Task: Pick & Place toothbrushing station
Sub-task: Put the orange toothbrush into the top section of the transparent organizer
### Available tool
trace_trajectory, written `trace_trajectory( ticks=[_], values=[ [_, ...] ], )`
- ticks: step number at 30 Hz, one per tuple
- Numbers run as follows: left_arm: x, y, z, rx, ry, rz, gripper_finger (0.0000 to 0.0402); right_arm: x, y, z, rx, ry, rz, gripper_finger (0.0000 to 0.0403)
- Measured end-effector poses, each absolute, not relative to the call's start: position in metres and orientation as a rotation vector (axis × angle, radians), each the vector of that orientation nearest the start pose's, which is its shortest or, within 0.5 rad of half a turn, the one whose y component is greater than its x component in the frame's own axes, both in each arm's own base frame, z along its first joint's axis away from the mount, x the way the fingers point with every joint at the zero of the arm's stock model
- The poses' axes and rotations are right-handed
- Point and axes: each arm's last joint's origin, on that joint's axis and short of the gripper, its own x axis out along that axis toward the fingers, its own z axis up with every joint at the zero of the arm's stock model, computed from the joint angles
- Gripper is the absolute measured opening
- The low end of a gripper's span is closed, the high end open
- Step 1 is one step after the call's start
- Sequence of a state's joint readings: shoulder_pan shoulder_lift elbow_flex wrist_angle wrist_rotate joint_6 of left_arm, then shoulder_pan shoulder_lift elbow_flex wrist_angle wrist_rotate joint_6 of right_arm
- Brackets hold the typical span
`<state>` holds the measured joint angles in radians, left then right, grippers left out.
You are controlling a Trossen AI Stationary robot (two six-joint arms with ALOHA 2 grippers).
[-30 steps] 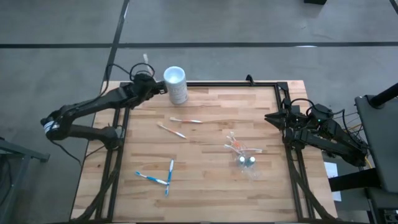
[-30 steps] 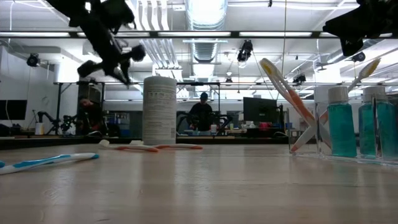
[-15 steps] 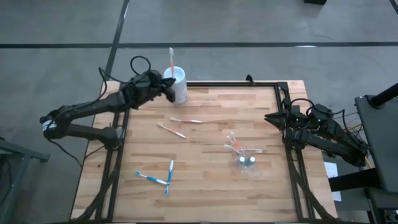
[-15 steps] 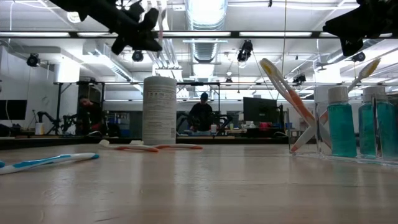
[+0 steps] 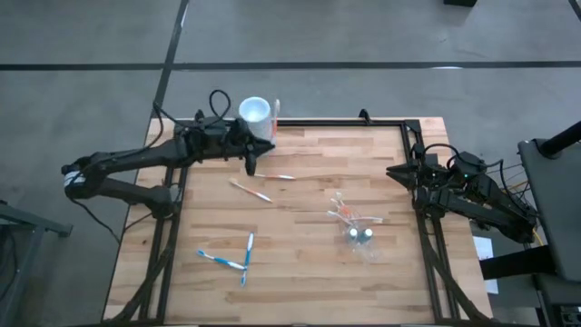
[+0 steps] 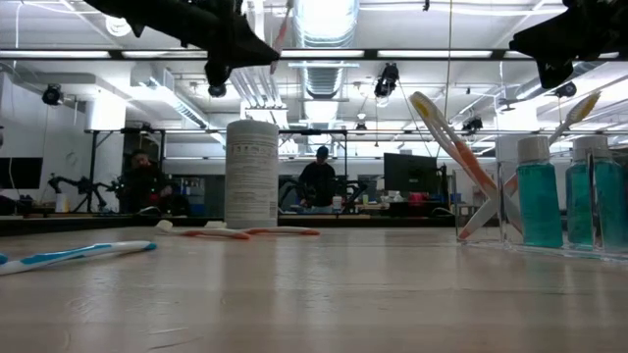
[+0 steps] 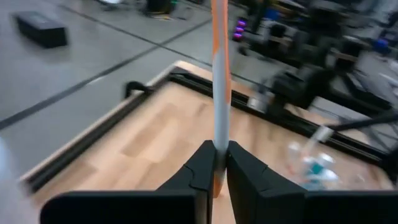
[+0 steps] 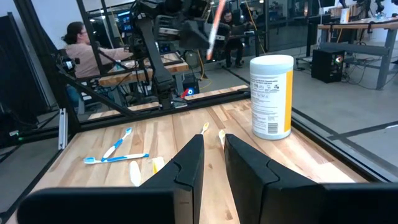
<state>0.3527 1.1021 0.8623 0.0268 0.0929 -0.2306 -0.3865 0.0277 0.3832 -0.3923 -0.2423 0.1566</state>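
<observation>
Left hand point(image 5: 255, 148): clamped on an orange-and-white toothbrush point(image 7: 219, 74), raised above the far left part of the desk point(image 5: 309, 272), just beside the white cup point(image 5: 255, 111); the brush stands up between the fingers point(image 7: 202, 163).
White cup: upright at the far left edge of the desk, not part of the set.
Loose brushes, left: two blue-and-white toothbrushes point(image 5: 231, 259) lie crossed near the left front.
Loose brushes, middle: two orange-and-white brushes point(image 5: 261, 184) lie flat on the desk, apart from each other.
Clear cup point(image 5: 361, 238): right of centre, well apart from the left hand, with a few brushes point(image 5: 347, 212) leaning on or lying at its rim; whether they sit inside I cannot tell.
Right hand point(image 5: 396, 172): waits at the right edge of the desk, fingers nearly together, holding nothing.
Step in hand: judged as carrying a picked brush toward the clear cup.
Next move calls for: a long sweep rightward across the desk, keeping the brush upright, lining its lower end over the cup's mouth, then lowering before letting go so the light cup is not tipped.
</observation>
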Motion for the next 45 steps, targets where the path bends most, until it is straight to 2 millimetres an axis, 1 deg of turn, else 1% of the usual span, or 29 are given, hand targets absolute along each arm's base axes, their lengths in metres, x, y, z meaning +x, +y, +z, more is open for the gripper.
trace_trajectory(
  ticks=[6,10,13,19,26,38,45],
  values=[
    [0.255,0.062,0.314,-0.163,0.163,0.152,0.0033,0.059,-0.016,0.249,0.168,0.024,-0.147,0.0061],
    [0.273,0.053,0.305,-0.152,0.144,0.068,0.0033,0.059,-0.016,0.249,0.168,0.024,-0.147,0.0061],
    [0.284,0.050,0.300,-0.164,0.115,0.026,0.0034,0.059,-0.016,0.249,0.168,0.024,-0.147,0.0061],
    [0.297,0.052,0.289,-0.170,0.112,0.023,0.0034,0.059,-0.016,0.249,0.168,0.024,-0.147,0.0061],
    [0.304,0.053,0.279,-0.157,0.139,0.024,0.0035,0.059,-0.016,0.249,0.168,0.024,-0.147,0.0061],
    [0.304,0.053,0.282,-0.128,0.120,0.021,0.0035,0.059,-0.017,0.251,0.162,0.000,-0.145,0.0061],
    [0.304,0.054,0.282,-0.132,0.120,0.034,0.0035,0.059,-0.017,0.254,0.212,-0.037,-0.165,0.0061]
  ],
)
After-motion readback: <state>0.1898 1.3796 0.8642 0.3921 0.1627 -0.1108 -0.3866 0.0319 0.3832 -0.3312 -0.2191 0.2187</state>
